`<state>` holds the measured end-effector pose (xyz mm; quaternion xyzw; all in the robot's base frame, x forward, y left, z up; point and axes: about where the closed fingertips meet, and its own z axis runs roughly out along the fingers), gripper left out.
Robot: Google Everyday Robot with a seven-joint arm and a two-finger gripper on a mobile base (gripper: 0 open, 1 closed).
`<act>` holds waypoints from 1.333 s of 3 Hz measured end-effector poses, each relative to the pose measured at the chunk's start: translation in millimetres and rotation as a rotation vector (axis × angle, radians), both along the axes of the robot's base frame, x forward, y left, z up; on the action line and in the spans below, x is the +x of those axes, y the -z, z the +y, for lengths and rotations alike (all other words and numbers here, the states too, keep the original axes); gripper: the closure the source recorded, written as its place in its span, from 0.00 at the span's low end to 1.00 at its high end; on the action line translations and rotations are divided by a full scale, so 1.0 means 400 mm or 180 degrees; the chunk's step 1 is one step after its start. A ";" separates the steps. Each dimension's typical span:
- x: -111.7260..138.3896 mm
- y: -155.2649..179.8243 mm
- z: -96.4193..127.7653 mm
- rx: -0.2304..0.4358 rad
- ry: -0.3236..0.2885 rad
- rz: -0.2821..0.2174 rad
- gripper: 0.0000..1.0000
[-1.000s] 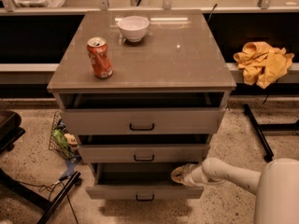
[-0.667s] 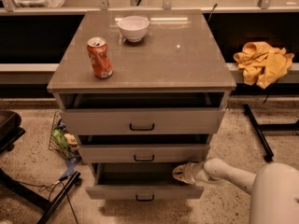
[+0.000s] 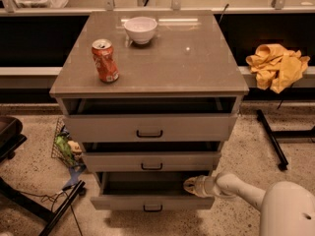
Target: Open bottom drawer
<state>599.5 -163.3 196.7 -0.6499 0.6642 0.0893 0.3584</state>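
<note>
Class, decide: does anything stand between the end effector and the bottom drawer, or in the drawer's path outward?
Nothing visible does. The end effector is at the right top edge of the bottom drawer, with nothing before its front.

Grey-beige bottom drawer (image 3: 123, 202), black bar handle (image 3: 152, 208), standing open, gripper (image 3: 193, 185) at its right rim

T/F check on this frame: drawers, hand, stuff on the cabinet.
1. The bottom drawer is pulled out partway. True.
2. The hand is on the top drawer's handle. False: it is at the right end of the bottom drawer, by the upper edge of its front.
3. A red can stands upright on the cabinet top. True.
4. The bowl sits inside the middle drawer. False: it is on the cabinet top, behind the can.
5. A yellow cloth lies off to the cabinet's right. True.
</note>
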 end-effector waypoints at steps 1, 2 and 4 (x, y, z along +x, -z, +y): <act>-0.007 0.012 0.022 -0.0148 -0.0083 0.0129 1.00; -0.064 0.003 0.017 -0.0455 -0.0168 0.0402 1.00; -0.235 -0.045 -0.025 -0.0883 -0.0258 0.0916 1.00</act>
